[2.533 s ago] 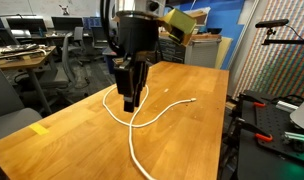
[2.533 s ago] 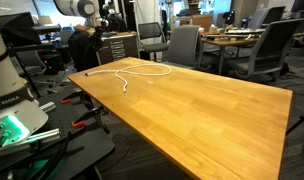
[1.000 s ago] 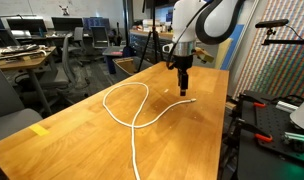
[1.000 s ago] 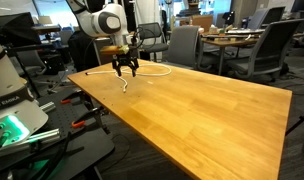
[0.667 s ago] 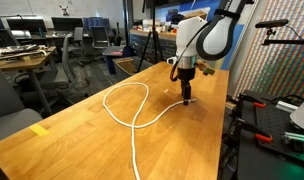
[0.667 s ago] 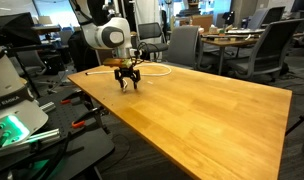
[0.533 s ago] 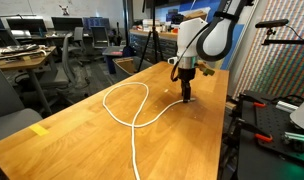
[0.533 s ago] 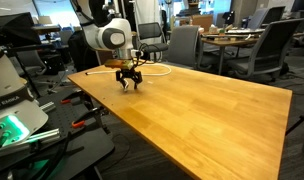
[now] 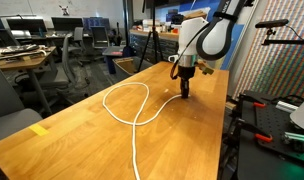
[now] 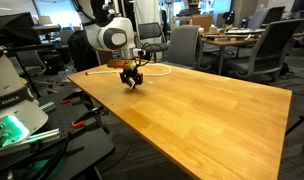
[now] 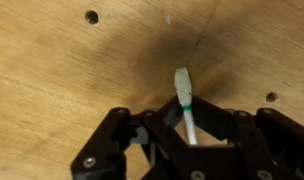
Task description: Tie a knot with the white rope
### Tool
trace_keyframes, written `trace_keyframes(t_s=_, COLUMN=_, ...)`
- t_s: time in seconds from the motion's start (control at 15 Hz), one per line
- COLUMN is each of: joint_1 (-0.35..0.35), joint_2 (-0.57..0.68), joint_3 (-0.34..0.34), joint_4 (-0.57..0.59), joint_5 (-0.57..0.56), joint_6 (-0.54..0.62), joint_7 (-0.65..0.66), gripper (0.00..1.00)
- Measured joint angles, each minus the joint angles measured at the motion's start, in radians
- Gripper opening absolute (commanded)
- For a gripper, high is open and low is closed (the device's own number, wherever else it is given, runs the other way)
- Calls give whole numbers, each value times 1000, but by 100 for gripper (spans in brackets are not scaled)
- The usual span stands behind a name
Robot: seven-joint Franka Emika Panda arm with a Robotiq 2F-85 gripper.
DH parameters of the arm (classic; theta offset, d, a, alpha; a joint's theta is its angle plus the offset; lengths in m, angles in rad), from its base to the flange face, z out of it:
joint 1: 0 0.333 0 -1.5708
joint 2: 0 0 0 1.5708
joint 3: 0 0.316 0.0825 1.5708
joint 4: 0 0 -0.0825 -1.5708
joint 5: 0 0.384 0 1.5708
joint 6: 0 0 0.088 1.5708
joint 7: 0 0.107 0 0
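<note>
The white rope (image 9: 131, 140) lies on the wooden table (image 9: 62, 140) in a loop that crosses itself, with one tail running toward the near edge. Its other end reaches to the far right, where my gripper (image 9: 184, 94) points straight down onto it. In the wrist view the rope end (image 11: 183, 92), with a greenish band near its tip, sticks out from between my gripper (image 11: 190, 128), whose jaws are closing on it. In an exterior view my gripper (image 10: 133, 84) sits low at the table's far corner, with part of the rope (image 10: 160, 72) behind it.
Office chairs (image 10: 182, 45) and desks stand beyond the table. A stand with a green light (image 10: 12, 125) is beside the table's edge. Small holes (image 11: 91, 16) dot the tabletop near the rope end. The tabletop stretches out behind my gripper.
My arm swung from above the loop to the rope's far end and came down onto it. The jaws went from part open to nearly shut on the rope end.
</note>
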Motion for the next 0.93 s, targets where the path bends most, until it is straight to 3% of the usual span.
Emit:
trace_keyframes(t_s=0.2, joint_1=12, joint_2=-2, joint_3=30, joint_4=15, joint_5=-7, joint_6=-2, joint_7=-21, gripper=8)
trace_keyframes(t_s=0.4, joint_1=111, joint_2=-38, joint_3=25, joint_4=81, joint_5=-86, joint_6=-56, joint_7=-14, gripper=8)
trace_keyframes(t_s=0.67, joint_1=238, joint_2=-100, joint_3=32, joint_4=254, joint_5=-194, joint_6=-232, joint_7=-12, gripper=7)
trace_keyframes(t_s=0.93, joint_1=261, joint_2=-46, joint_3=43, joint_4=427, joint_5=-287, joint_6=-267, joint_7=-114, gripper=7)
